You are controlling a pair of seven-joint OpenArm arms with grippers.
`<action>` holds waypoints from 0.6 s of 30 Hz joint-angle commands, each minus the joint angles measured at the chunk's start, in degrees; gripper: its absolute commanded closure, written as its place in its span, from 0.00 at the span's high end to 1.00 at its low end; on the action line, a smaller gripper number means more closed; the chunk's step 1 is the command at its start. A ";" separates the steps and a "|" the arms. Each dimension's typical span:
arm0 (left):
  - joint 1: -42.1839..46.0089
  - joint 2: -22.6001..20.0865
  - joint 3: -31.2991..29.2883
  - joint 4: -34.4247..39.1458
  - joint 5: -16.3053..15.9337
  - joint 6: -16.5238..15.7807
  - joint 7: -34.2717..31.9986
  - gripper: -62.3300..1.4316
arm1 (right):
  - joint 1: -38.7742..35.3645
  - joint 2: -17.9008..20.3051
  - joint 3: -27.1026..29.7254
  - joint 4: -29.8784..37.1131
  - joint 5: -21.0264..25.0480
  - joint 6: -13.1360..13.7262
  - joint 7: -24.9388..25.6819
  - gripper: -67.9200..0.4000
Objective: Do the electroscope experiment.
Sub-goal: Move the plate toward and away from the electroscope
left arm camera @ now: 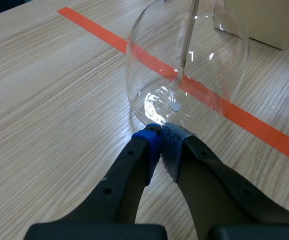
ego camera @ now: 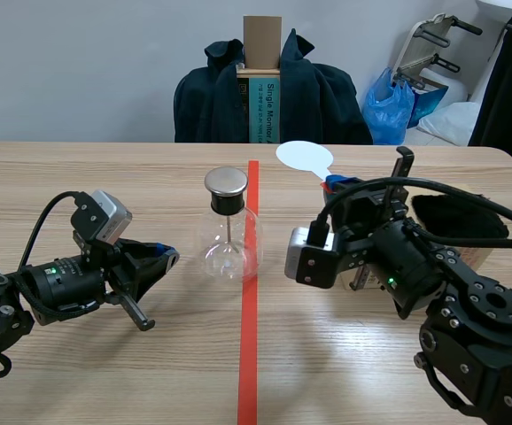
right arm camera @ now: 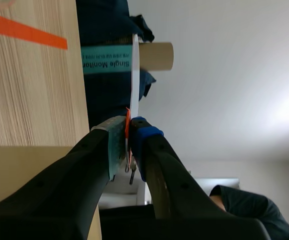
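Right claw [ego camera: 334,186], nearest, is clamped on a white paddle [ego camera: 305,158], raised beside the electroscope flask [ego camera: 229,241], which stands mid-table [ego camera: 105,177]. Left claw [ego camera: 169,257], closed and empty, sits just at the flask's base. Risk: a push there could slide or tip it.

The flask [ego camera: 228,243] was clear, glossy glass; its cap [ego camera: 226,182] was brushed metal and the rod [left arm camera: 187,45] inside it thin bare metal. Under the flask the table [ego camera: 105,372] showed matt, pale wood grain. Right of the flask, the white disc [ego camera: 304,158] looked smooth and matt, thin as card, and the black cloth [ego camera: 455,219] soft and dull.
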 commanded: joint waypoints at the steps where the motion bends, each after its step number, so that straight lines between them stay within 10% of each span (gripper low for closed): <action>1: -0.46 0.39 -0.66 1.66 -0.61 -0.09 -1.01 0.07 | 0.81 0.13 0.37 0.31 0.20 -0.46 -1.49 0.02; 6: -0.46 0.39 -0.66 1.66 -0.61 -0.09 -1.01 0.07 | 0.81 0.13 0.37 0.31 0.20 -0.46 -1.88 0.02; 18: -0.46 0.39 -0.66 1.66 -0.61 -0.09 -1.01 0.07 | 0.83 0.13 0.37 0.33 -1.14 -0.48 15.69 0.02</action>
